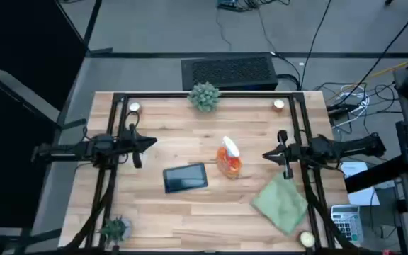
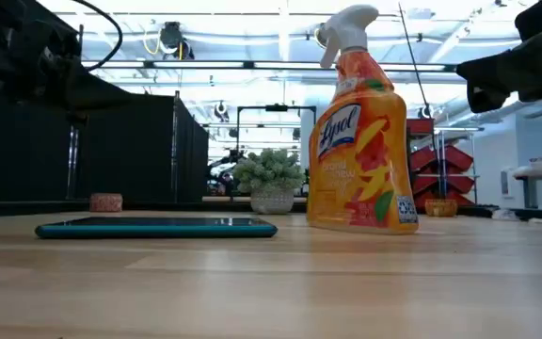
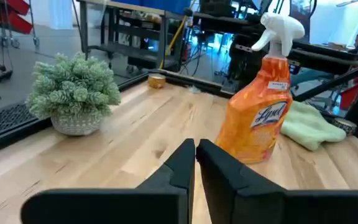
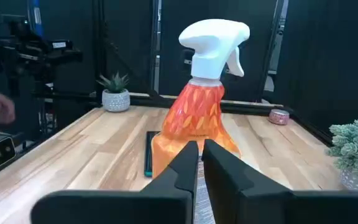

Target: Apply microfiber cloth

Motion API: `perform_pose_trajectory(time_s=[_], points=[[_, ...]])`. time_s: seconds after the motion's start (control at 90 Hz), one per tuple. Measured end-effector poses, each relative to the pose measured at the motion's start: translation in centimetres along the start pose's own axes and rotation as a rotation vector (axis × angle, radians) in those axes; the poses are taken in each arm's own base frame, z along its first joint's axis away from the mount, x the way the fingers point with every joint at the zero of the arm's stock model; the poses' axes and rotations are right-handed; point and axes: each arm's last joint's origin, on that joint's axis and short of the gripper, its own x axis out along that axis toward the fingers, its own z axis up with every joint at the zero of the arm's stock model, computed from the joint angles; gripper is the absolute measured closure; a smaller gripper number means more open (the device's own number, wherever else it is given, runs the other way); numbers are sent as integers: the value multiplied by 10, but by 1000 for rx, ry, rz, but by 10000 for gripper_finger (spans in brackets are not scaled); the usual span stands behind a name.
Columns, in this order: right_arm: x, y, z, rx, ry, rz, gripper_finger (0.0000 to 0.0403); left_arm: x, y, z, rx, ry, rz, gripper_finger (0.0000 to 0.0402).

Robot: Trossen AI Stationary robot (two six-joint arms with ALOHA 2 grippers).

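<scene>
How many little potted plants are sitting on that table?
2: one plant at the table's far edge, middle; another plant at the near left corner. None seems hidden.

The orange plastic spray bottle with a white trigger (image 1: pixel 229 159) stands mid-table as the one tall obstacle. Just left of it lies the flat dark tablet (image 1: pixel 185 177); right of it and nearer the front edge, the rumpled sage-green microfiber cloth (image 1: pixel 280 203). Bare wooden tabletop (image 1: pixel 168 131) lies open behind the bottle.

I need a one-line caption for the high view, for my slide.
Both grippers, left and right, hover shut; green cloth lies beside spray bottle and tablet.
</scene>
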Motion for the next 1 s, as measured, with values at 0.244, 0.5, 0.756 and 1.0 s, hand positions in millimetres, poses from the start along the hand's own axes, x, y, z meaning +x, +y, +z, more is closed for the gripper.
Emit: perform_pose_trajectory(time_s=[0.244, 0.5, 0.756, 1.0], points=[[0, 0, 0, -8, 0, -1, 392, 0, 0, 0, 0, 0, 0, 391], [0, 0, 0, -5, 0, 0, 392, 0, 0, 0, 0, 0, 0, 391], [0, 0, 2, 347, -25, 0, 392, 0, 0, 0, -17, 0, 0, 391], [-3, -10, 23, 625, -300, -210, 392, 0, 0, 0, -160, -4, -1, 391]])
